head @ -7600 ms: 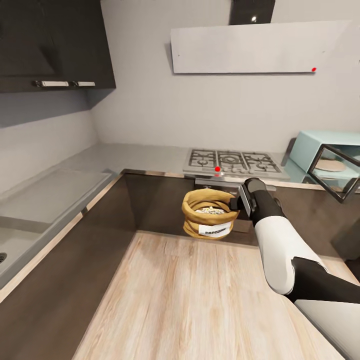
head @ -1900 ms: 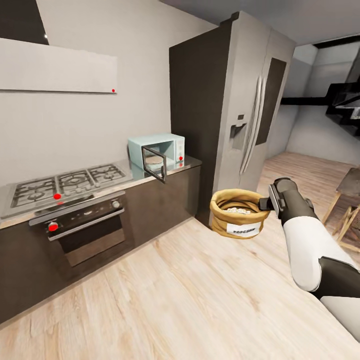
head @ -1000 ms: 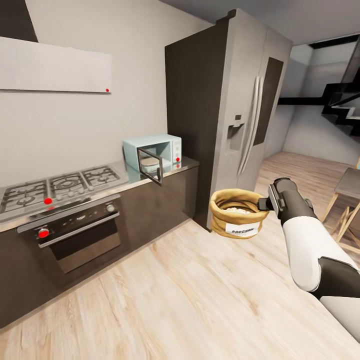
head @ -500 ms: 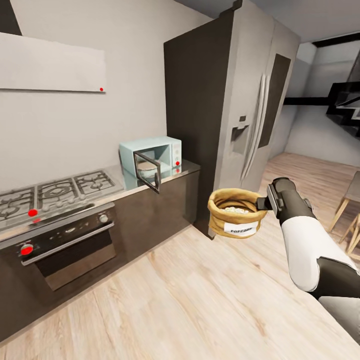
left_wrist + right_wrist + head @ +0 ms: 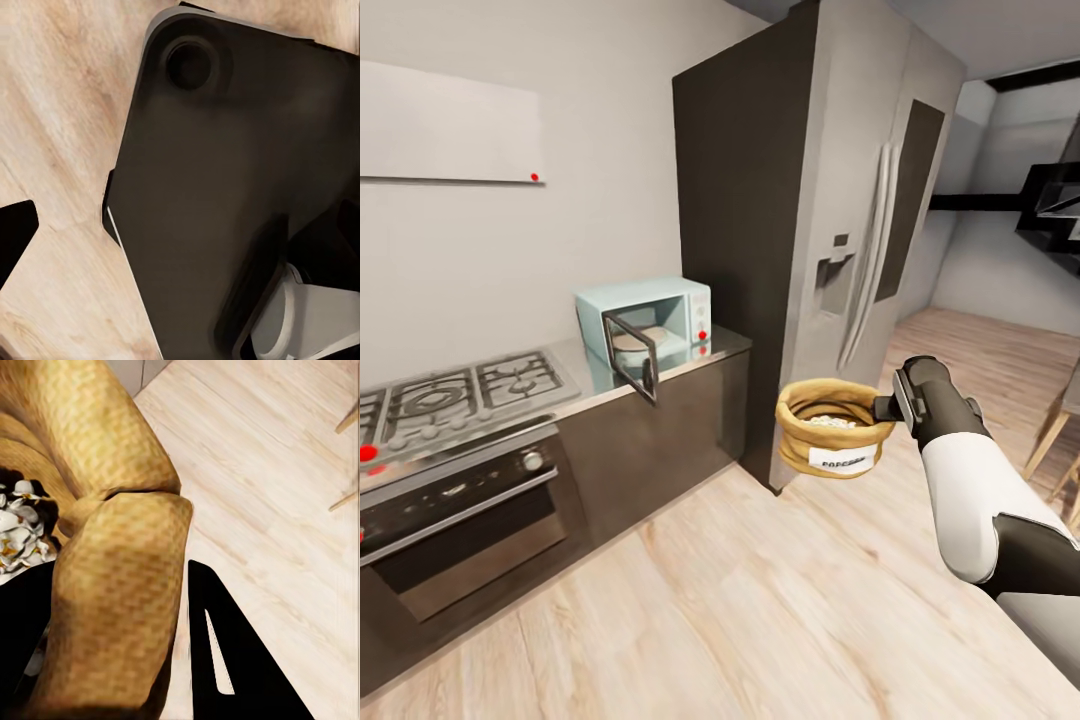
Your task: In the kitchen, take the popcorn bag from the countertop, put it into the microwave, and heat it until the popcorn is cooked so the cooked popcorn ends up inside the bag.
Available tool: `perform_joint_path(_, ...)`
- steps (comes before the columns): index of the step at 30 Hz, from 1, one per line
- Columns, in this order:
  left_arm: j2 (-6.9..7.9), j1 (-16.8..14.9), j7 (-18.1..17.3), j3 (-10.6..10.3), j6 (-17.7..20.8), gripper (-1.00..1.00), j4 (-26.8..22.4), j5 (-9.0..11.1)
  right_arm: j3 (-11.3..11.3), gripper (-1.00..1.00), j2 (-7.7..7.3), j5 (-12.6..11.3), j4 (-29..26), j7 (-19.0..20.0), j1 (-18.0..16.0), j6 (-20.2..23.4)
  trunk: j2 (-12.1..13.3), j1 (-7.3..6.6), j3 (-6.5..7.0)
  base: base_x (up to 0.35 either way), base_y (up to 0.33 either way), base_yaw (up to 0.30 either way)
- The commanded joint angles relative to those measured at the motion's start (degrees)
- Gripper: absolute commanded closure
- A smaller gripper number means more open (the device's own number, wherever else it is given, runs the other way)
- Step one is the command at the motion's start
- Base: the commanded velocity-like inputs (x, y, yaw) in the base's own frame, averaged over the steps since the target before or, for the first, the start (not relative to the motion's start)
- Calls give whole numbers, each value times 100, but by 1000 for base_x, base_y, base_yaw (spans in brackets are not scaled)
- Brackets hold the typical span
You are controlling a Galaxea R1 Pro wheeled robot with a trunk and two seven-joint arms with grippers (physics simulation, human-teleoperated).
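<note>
My right gripper (image 5: 886, 406) is shut on the rolled rim of the tan popcorn bag (image 5: 830, 445), holding it upright in the air over the wood floor. Pale popcorn (image 5: 826, 421) shows in its mouth. In the right wrist view the bag rim (image 5: 112, 585) sits pinched between the dark fingers (image 5: 225, 660), with the popcorn (image 5: 19, 521) beside it. The mint-blue microwave (image 5: 672, 312) stands on the grey countertop (image 5: 705, 355) to the left of the bag, its dark door (image 5: 628, 355) swung open. In the left wrist view one dark fingertip (image 5: 15, 234) sits at the frame edge over the floor.
A tall steel and dark fridge (image 5: 840, 230) rises right behind the bag, next to the countertop's end. A gas hob (image 5: 460, 385) and a built-in oven (image 5: 450, 515) lie left of the microwave. A wooden chair (image 5: 1060, 425) stands at the far right.
The whole view has shifted as the robot moves: the microwave and the fridge now stand larger and further left. The bag stays held by my right gripper at the same height.
</note>
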State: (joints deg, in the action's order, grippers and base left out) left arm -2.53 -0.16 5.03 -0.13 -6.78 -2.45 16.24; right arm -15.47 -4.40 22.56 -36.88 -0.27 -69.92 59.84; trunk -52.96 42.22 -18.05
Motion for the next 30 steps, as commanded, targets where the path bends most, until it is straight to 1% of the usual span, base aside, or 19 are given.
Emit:
perform_joint_path(1,-2,-2,18,-4,-16,-100,-1,20,-9,100,1,-6,-4,-6,-4,17,-4,3,-7,299,-198,0)
perform_joint_path(10,-2,-2,16,-4,-16,-100,-1,25,9,100,9,-16,-4,0,-3,17,-4,3,-7,298,-198,4)
perform_joint_path(16,-2,-2,15,2,-57,-100,-4,8,10,100,27,-12,-4,5,-4,17,-4,3,-7,288,-192,238)
perform_joint_path(30,-2,-2,15,19,-72,-100,-10,2,16,100,35,-32,-4,9,-1,17,-4,3,-7,15,-10,269)
